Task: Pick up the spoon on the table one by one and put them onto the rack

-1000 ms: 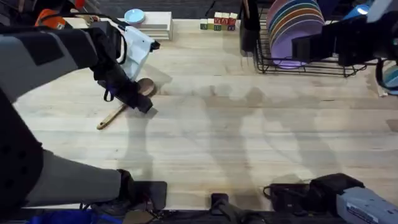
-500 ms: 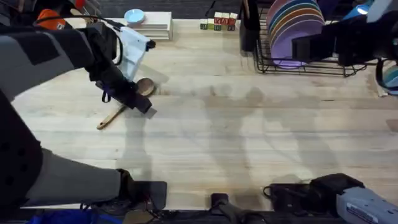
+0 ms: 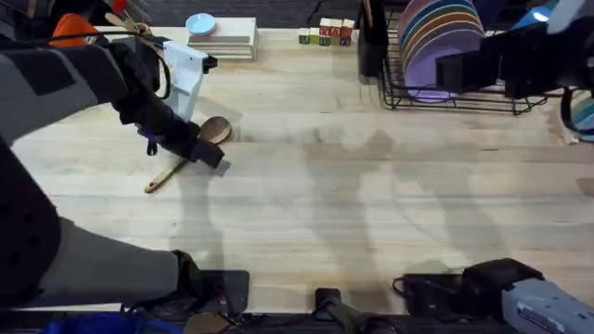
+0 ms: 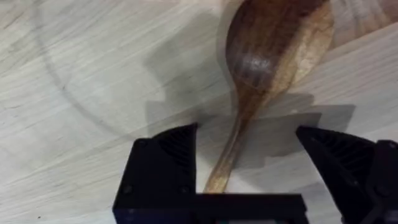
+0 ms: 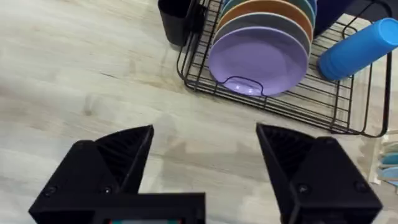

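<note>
Straddling spoon [image 4: 249, 112] handle, left end effector [image 4: 249, 165] open, shifted slightly since a second ago; spoon unmoved on bench [image 3: 371, 204]. Right end effector [image 5: 205, 155] open near rack [image 5: 280, 106].

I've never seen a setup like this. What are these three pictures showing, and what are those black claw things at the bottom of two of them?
Two robot arms work at a wooden table. One picture comes from a camera above the table; the other two come from cameras fixed on each arm's wrist, so the black claws are that arm's own fingers.

In the overhead view the left end effector is down at a brown wooden spoon lying flat on the table. Its wrist camera shows the spoon up close, the handle running between two open fingers; nothing is gripped yet.

The right end effector is also open and holds nothing. It hovers near a black wire rack with coloured plates standing in it and a blue cup.
</note>
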